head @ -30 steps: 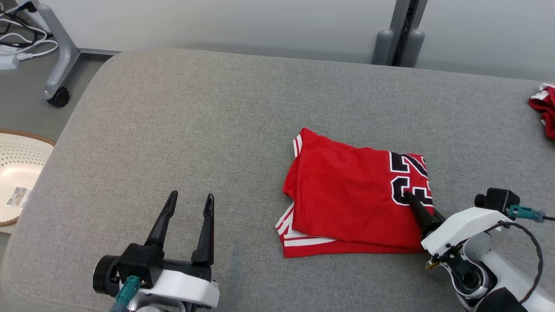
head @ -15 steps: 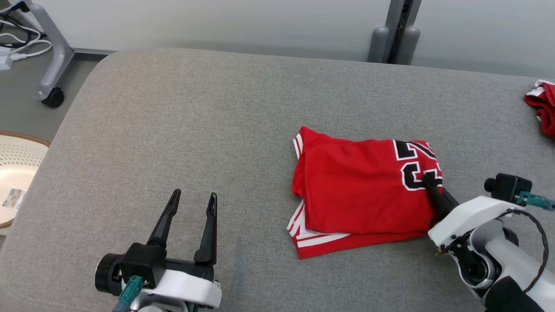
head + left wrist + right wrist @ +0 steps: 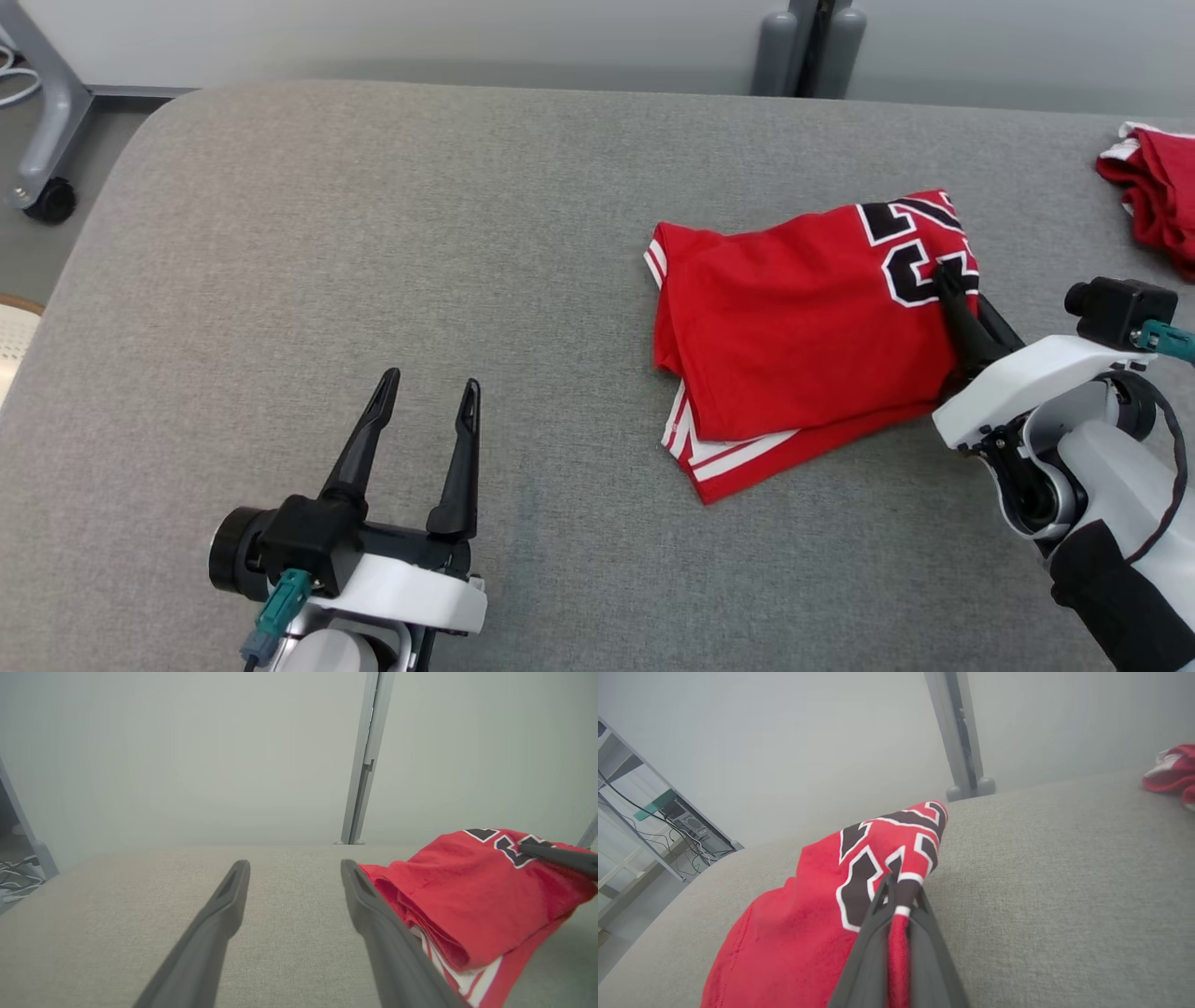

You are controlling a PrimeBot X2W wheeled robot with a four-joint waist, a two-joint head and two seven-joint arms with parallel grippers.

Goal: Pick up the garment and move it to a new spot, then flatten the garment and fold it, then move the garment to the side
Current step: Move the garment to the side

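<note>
The folded red garment (image 3: pixel 803 327) lies right of centre on the grey table (image 3: pixel 373 233); the right claw (image 3: pixel 945 275) is clenched on its numbered edge, likely to drag it aside, while the left claw (image 3: pixel 431 381) rests spread wide, empty

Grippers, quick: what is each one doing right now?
The left gripper is open, holding nothing.
The right gripper is shut on the red jersey.

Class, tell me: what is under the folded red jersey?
Under the jersey, the grey table top; a white-striped lower layer pokes out at its near edge. Anything further beneath is covered.
</note>
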